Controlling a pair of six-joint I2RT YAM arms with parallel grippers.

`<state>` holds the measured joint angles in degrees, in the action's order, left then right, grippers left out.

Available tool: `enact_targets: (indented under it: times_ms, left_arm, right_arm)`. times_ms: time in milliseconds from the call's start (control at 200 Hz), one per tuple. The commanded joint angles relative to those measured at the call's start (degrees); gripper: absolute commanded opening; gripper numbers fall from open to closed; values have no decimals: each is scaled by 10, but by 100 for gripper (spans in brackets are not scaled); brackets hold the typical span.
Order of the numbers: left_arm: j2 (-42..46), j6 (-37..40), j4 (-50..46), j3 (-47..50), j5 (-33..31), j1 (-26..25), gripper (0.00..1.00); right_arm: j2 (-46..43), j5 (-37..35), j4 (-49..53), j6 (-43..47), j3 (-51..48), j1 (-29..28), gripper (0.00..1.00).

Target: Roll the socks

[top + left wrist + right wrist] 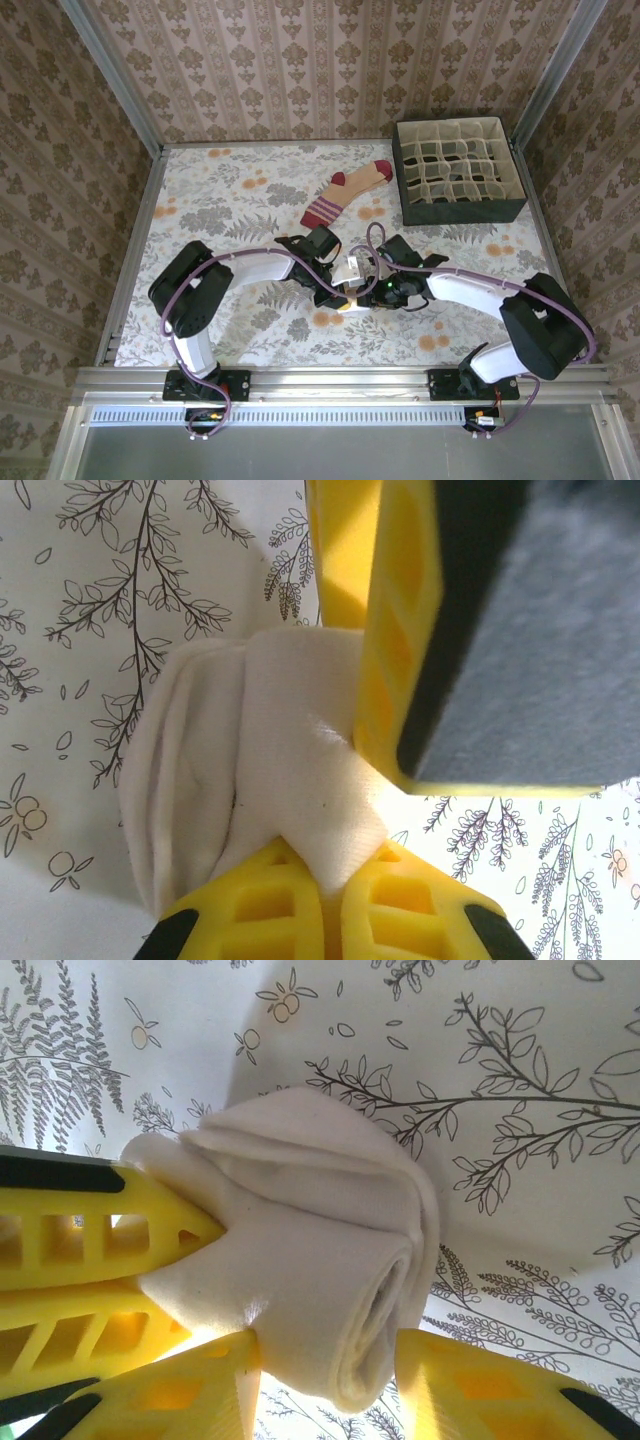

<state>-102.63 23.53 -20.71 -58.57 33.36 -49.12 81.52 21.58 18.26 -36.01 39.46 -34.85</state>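
The cream-white sock (pixel 300 1250) is a thick roll lying on the floral table at the centre, with its spiral end facing the right wrist camera. My right gripper (pixel 325 1375) is part open across the roll, one yellow finger (pixel 480 1385) on each side. My left gripper (pixel 335 910) is shut on a corner of the cream fabric (pixel 250 760) at the roll's other side. Its yellow fingers (pixel 100 1230) also show at the left of the right wrist view. From above, both grippers (pixel 335 290) (pixel 378 290) meet over the roll (pixel 351 268). The tan sock (pixel 345 195) with maroon toe, heel and striped cuff lies flat farther back.
A dark box with cream dividers (pixel 455 205) stands at the back right of the table. Patterned walls close in the table's (pixel 220 210) far and side edges. A metal rail (pixel 330 380) runs along the near edge by the arm bases.
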Motion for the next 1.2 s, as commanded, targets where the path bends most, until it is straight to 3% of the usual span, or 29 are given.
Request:
enact_targets:
  times_ms: [0,420,615,735,1195]
  left_arm:
    - [-40,-10,-31,4,-35,-1,5]
    - [-43,-7,-24,4,-19,3,7]
    - [-11,2,32,43,-16,3,19]
    - [18,21,61,68,-20,3,27]
    - [200,75,247,217,-91,3,46]
  right_arm:
    - [-39,-22,19,8,-8,-6,41]
    - [40,5,-17,3,7,-6,39]
    - [72,-5,-5,-14,9,-6,9]
    - [84,-10,5,-23,5,-5,1]
    - [109,-6,28,-33,13,-5,0]
